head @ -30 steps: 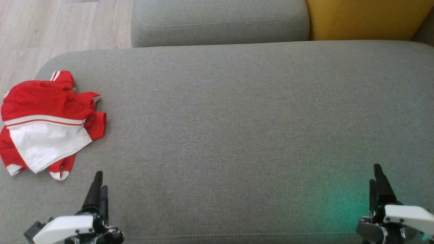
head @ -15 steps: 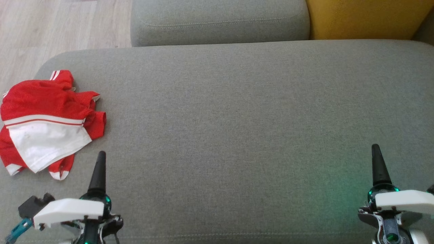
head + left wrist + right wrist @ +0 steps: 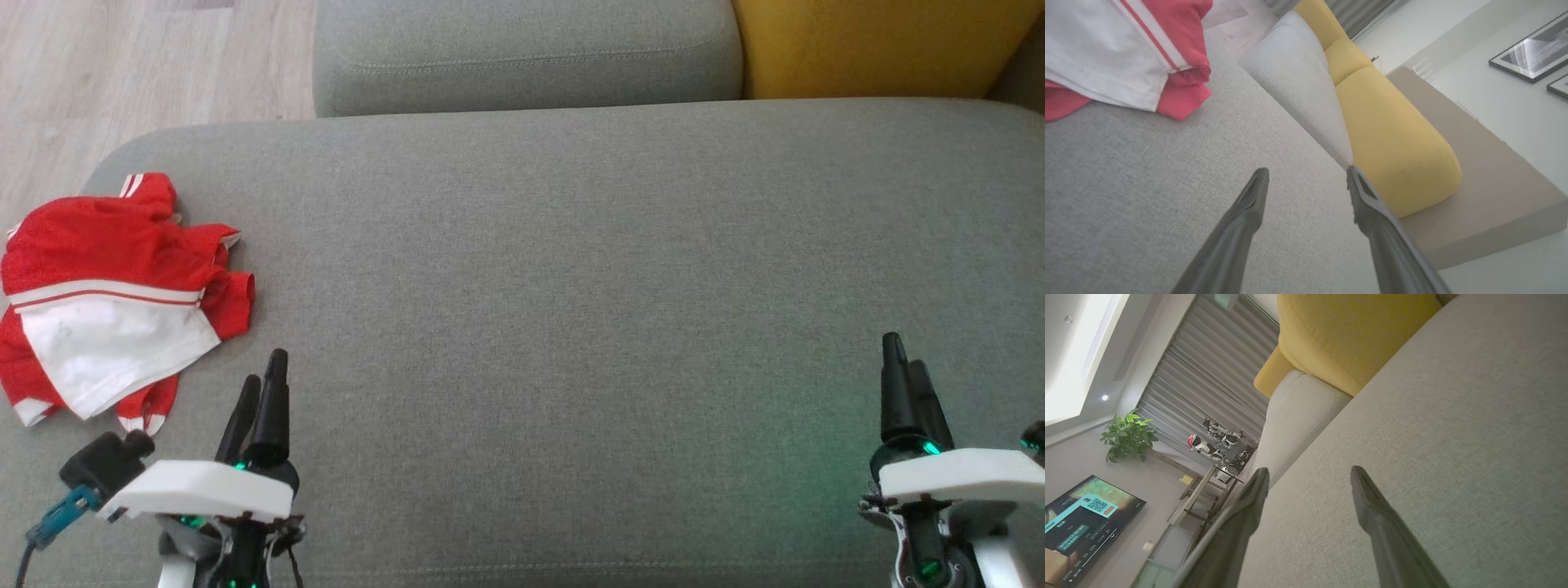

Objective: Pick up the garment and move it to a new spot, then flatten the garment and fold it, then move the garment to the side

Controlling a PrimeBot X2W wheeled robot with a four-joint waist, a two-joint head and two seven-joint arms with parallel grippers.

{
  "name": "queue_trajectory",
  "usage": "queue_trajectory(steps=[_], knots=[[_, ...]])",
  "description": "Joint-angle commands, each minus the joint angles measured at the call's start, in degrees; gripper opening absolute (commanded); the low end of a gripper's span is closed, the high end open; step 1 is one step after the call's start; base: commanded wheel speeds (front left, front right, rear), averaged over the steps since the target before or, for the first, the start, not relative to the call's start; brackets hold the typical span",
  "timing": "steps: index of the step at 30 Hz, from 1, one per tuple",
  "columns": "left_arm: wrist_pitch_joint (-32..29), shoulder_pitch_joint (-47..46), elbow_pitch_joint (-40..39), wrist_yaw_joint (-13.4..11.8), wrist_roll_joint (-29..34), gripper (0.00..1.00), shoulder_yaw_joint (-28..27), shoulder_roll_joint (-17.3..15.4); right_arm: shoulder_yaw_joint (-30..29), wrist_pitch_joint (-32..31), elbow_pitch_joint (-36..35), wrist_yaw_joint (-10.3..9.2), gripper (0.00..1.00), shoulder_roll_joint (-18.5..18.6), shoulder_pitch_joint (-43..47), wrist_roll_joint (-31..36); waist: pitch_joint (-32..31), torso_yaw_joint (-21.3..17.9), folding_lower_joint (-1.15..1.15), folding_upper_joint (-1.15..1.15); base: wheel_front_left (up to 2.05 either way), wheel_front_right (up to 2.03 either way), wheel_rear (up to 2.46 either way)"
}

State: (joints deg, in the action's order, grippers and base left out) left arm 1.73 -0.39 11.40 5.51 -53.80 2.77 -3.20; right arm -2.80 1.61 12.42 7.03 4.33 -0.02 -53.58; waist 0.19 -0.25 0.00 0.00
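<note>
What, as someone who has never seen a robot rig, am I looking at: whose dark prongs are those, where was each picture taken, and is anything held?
This is a wheeled robot with two arms. The dark prongs are each gripper's two fingers. The top-down picture comes from a camera on its head, looking down on a grey sofa seat: the left gripper shows lower left, the right gripper lower right. The other two come from wrist cameras looking along that arm's own fingers. At the seat's left end lies a crumpled red and white garment, the thing to be folded. Both grippers are open, holding nothing and touching no cloth.
</note>
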Motion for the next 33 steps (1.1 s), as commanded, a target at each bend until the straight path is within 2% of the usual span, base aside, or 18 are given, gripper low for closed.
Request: queue_trajectory(steps=[1,18,33], knots=[[0.9,-3.1,-2.6,-0.3,2.4,1.00,-0.2,-1.3,0.6,0.9,-2.1,0.19,1.00,1.1,-2.5,2.4,0.0,0.0,0.00,0.00,0.00,0.00,0.00],[3.8,-3.9,-4.3,-5.0,14.7,1.00,5.2,-5.3,1.5,3.8,-1.4,0.25,1.00,1.1,-3.1,16.5,-0.3,0.0,0.00,0.00,0.00,0.00,0.00],[6.3,-5.0,-3.6,-8.2,23.9,1.00,7.7,-7.7,2.8,6.2,-1.0,0.31,1.00,1.3,-4.1,28.7,-0.2,0.1,0.00,0.00,0.00,0.00,0.00]])
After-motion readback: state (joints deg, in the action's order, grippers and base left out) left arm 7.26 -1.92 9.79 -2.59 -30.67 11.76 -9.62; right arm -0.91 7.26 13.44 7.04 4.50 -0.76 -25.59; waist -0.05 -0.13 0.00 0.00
